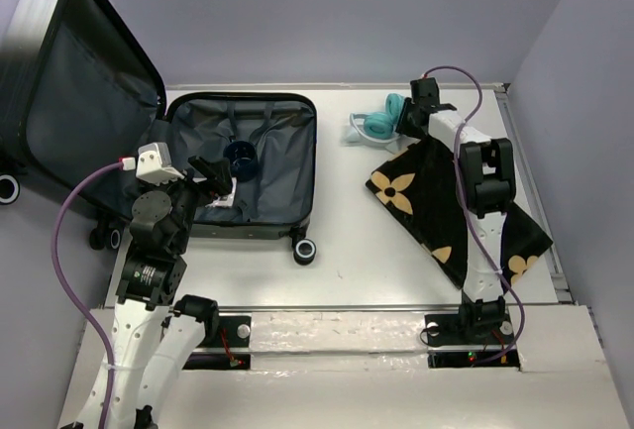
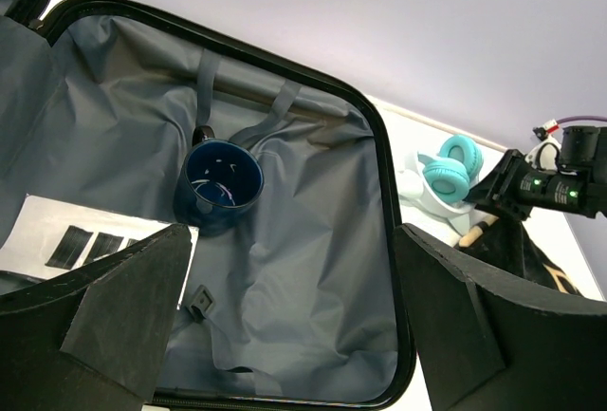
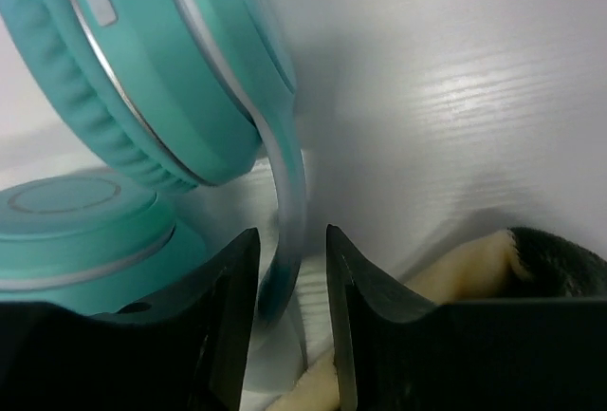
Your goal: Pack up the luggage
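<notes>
The luggage point(image 1: 282, 166) lies open at the left of the table, its lid point(image 1: 79, 82) propped up at the left. Its grey lining point(image 2: 313, 240) holds a blue mug point(image 1: 241, 160) point(image 2: 220, 183) and a white booklet point(image 1: 220, 203) point(image 2: 85, 235). My left gripper point(image 1: 216, 179) point(image 2: 292, 240) hangs open and empty over the near left part of the case. My right gripper point(image 1: 408, 117) point(image 3: 290, 240) stands with its jaws narrowly apart around the headband of the teal headphones point(image 1: 381, 120) point(image 3: 142, 79). The band rests by the left finger with a gap to the right finger.
A black cloth with tan flowers point(image 1: 436, 201) lies under the right arm, its edge showing in the right wrist view point(image 3: 560, 259). The headphones also show in the left wrist view point(image 2: 446, 174). A luggage wheel point(image 1: 304, 250) sticks out at the front.
</notes>
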Controlling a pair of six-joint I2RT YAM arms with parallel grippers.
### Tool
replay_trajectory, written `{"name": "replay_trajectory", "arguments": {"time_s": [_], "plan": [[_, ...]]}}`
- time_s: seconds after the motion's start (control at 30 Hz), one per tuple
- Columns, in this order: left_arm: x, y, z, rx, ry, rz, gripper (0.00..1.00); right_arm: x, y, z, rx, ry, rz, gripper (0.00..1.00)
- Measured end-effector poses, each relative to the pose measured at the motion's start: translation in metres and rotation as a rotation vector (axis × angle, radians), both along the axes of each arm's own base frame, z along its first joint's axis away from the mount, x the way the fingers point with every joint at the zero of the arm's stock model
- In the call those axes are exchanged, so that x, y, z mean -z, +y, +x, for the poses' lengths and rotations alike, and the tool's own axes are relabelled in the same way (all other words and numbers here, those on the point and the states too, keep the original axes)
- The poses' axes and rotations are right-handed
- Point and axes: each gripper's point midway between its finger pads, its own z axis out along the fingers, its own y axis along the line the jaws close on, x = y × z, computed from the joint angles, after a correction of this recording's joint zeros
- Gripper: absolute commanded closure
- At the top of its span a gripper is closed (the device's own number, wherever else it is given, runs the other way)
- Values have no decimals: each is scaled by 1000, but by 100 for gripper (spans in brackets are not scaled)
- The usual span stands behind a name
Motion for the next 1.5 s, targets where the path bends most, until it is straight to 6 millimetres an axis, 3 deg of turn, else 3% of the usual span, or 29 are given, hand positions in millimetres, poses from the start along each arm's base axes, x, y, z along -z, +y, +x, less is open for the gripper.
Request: {"name": "replay_trajectory", "arguments": {"time_s": [0.1,0.13,0.33,0.43,0.53,0.67,0.77,0.83,0.9,0.97,1.07,1.23,1.3,1.33,1.4,1.5], "plan": [[0,0,0,0,0,0,1,6,2,7,-1,3,7,89],[0,0,0,0,0,0,1,7,3,9,7,1,16,93],[0,0,0,1,0,0,1,3,11,12,-14,-6,57,93],[0,-1,0,3,0,0,1,-9,21,11,-38,-29,105,93],[0,-1,0,6,-2,-1,1,-41,31,4,-61,-84,131,93],[-2,-2,-2,13,-9,-3,1,-120,62,-14,-135,-232,157,93],[-4,-2,-3,16,-15,-4,1,-187,118,-35,-253,-384,178,93],[-5,-3,-4,18,-20,-6,1,-215,162,-52,-342,-453,201,93],[-6,-3,-4,18,-25,-7,1,-227,204,-69,-425,-488,221,93],[-7,-3,-5,20,-29,-8,1,-222,251,-90,-517,-484,235,93],[-9,-3,-6,22,-35,-9,1,-193,306,-113,-616,-431,242,93],[-9,-3,-6,23,-36,-9,1,-133,364,-133,-697,-323,215,91],[-9,-3,-6,23,-37,-10,1,-116,382,-138,-712,-303,201,71],[-10,-3,-7,23,-39,-10,1,-109,394,-142,-723,-290,194,46],[-10,-3,-7,22,-41,-11,1,-109,415,-146,-734,-297,201,25],[-11,-3,-8,22,-43,-11,1,-121,435,-153,-757,-326,224,20]]}}
